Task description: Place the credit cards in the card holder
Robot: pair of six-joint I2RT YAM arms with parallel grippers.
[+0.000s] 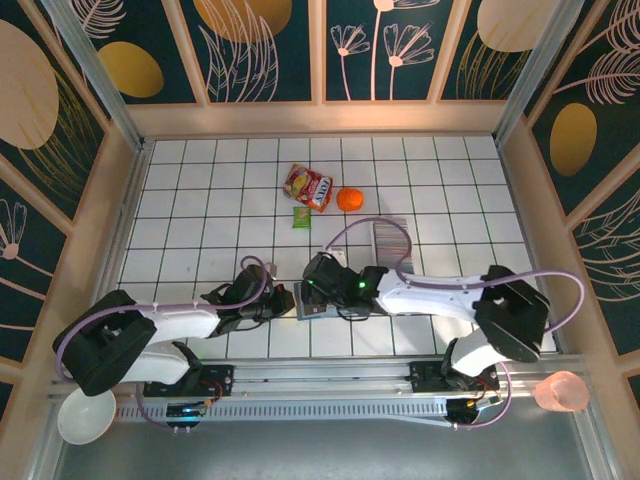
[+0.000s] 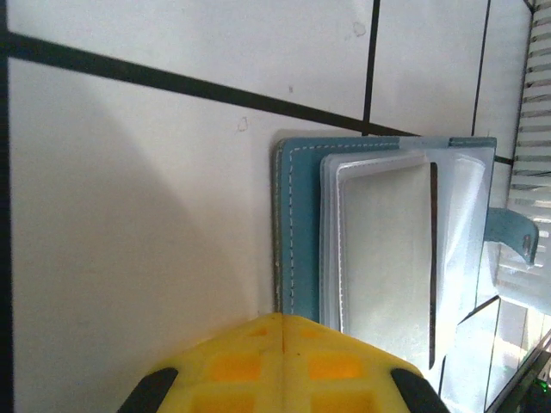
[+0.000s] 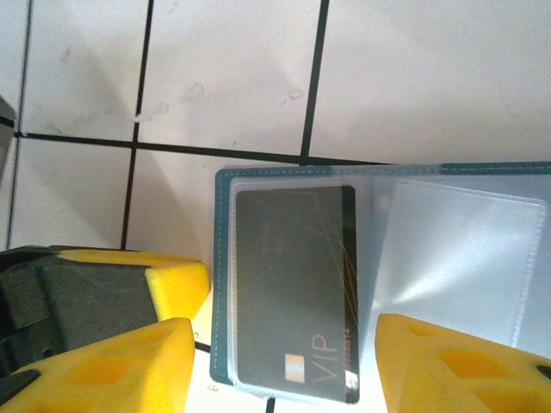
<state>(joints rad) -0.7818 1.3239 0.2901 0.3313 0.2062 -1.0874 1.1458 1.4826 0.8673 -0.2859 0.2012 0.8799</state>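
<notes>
The teal card holder (image 3: 222,258) lies open on the white tiles, its clear sleeves up. A dark card marked VIP (image 3: 293,284) sits inside the left sleeve. My right gripper (image 3: 284,344) hangs over it, open, one yellow finger on each side of the card and neither touching it. My left gripper (image 2: 282,318) is shut, its joined tips resting on the stitched edge of the card holder (image 2: 301,224). From above, both grippers (image 1: 283,300) (image 1: 322,288) meet at the card holder (image 1: 308,306). More credit cards (image 1: 390,238) stand in a clear tray.
A red snack bag (image 1: 308,186), an orange (image 1: 349,199) and a small green packet (image 1: 300,216) lie behind the work spot. A white bowl (image 1: 85,415) and a pink cup (image 1: 562,392) sit off the tiles by the arm bases. Wooden walls (image 1: 125,200) ring the floor.
</notes>
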